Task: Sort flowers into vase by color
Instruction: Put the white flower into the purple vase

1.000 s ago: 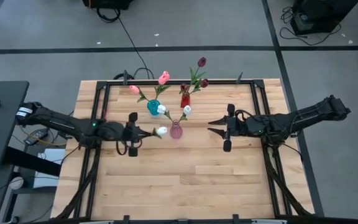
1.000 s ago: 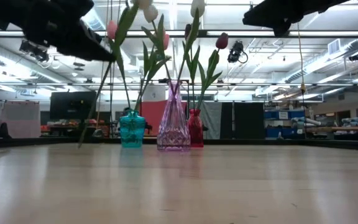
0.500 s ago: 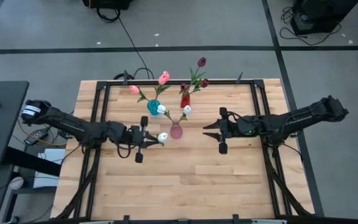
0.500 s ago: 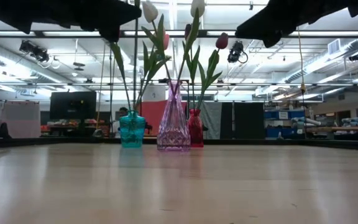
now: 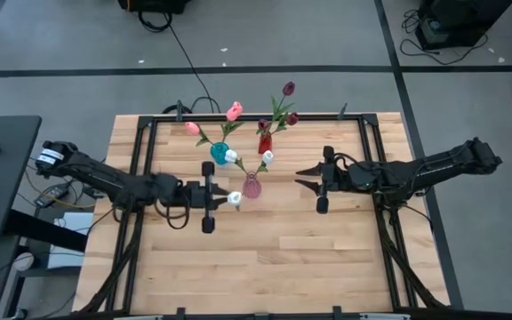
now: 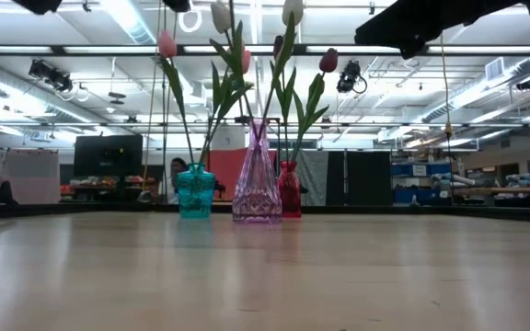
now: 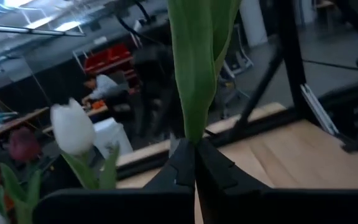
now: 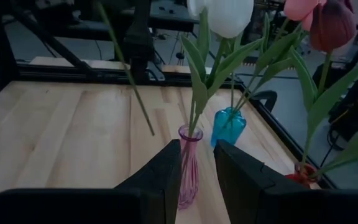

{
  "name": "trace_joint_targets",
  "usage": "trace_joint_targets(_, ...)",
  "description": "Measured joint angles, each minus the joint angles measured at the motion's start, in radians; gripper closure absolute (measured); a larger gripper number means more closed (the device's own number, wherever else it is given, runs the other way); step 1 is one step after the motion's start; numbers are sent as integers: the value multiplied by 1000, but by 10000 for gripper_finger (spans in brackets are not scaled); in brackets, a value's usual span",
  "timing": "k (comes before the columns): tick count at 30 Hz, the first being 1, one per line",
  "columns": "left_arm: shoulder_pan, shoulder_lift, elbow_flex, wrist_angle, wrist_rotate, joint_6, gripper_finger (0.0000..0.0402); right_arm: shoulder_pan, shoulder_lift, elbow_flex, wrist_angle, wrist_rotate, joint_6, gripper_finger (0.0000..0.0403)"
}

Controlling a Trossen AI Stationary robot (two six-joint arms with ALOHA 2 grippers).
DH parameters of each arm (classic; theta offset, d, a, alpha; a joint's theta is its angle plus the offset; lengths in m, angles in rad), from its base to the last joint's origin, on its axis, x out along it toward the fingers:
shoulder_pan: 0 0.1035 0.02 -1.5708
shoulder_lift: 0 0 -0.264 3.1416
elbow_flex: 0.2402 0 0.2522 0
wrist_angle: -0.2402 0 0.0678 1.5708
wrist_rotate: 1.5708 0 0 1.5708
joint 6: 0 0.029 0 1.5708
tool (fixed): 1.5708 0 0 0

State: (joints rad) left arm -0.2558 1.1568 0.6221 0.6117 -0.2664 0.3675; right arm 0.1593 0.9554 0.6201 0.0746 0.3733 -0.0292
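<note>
The left gripper (image 5: pixel 223 197), fingers closed on a white tulip (image 5: pixel 235 197), holds it beside the pink vase (image 5: pixel 252 186). The right gripper (image 5: pixel 305 174), fingers partly apart and empty, hovers right of the vases. No legible writing.

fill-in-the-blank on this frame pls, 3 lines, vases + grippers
The left gripper is shut on a tulip with a ____ head.
The three vases are teal, pink and ____.
In the high view, the right gripper hovers beside the pink vase, holding ____.

Missing: white; red; nothing
</note>
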Motion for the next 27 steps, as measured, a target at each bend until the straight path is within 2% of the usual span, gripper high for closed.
trace_joint_targets(9,7,2,57,-2,-100,44,398,0,-4,-2,-28,0,2,292)
trace_joint_targets(16,53,17,58,-5,-103,69,398,0,-3,-27,0,0,7,292)
trace_joint_targets(27,71,77,59,103,-96,68,398,0,-3,-27,5,0,8,292)
